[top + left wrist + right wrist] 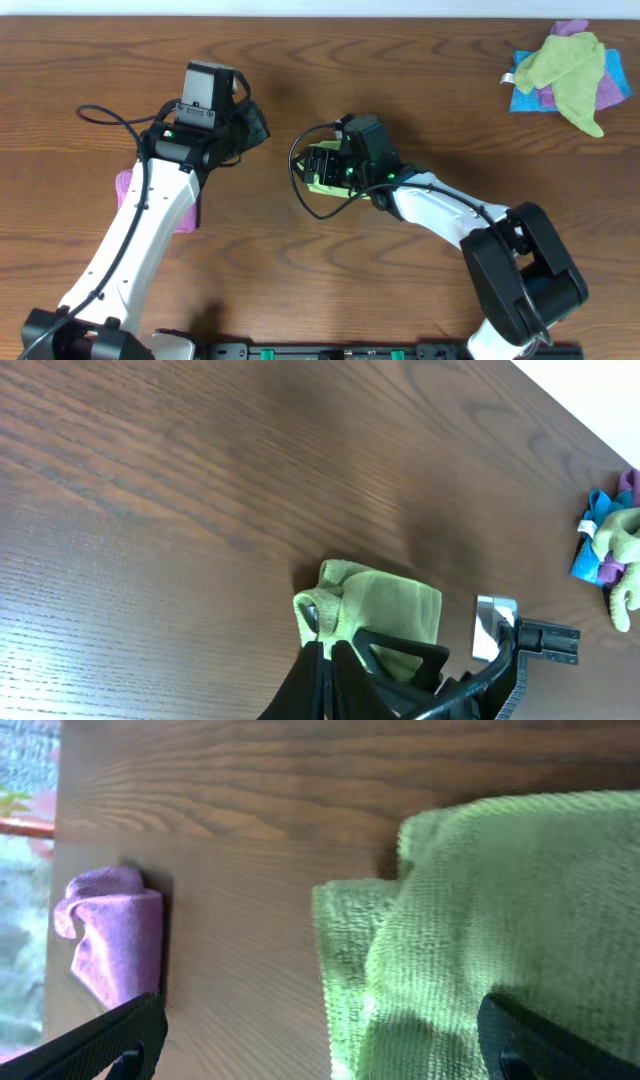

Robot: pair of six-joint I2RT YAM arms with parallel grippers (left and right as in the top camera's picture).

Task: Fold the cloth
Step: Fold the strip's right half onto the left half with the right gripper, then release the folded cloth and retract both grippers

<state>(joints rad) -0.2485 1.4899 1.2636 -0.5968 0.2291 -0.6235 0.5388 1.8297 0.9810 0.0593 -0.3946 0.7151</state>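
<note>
Two grippers: we see the right gripper (320, 1010) spread wide over the folded green cloth (500, 900); left gripper (252, 122) (state unclear) sits apart.

Surface (400, 60): dark brown wood with a pronounced grain, smooth, low sheen. Green cloth (520, 910): matt, nubby looped weave, towel-like. Purple cloth (105, 940): soft matt fabric. Heap of cloths (570, 75): matt fabric in green, blue and purple. Left arm (140, 235) and right arm (440, 205): smooth white shells, slightly glossy, plastic by appearance, with black matt joints. Right pincer (320, 1010), fingers (110, 1040): black, matt.
</note>
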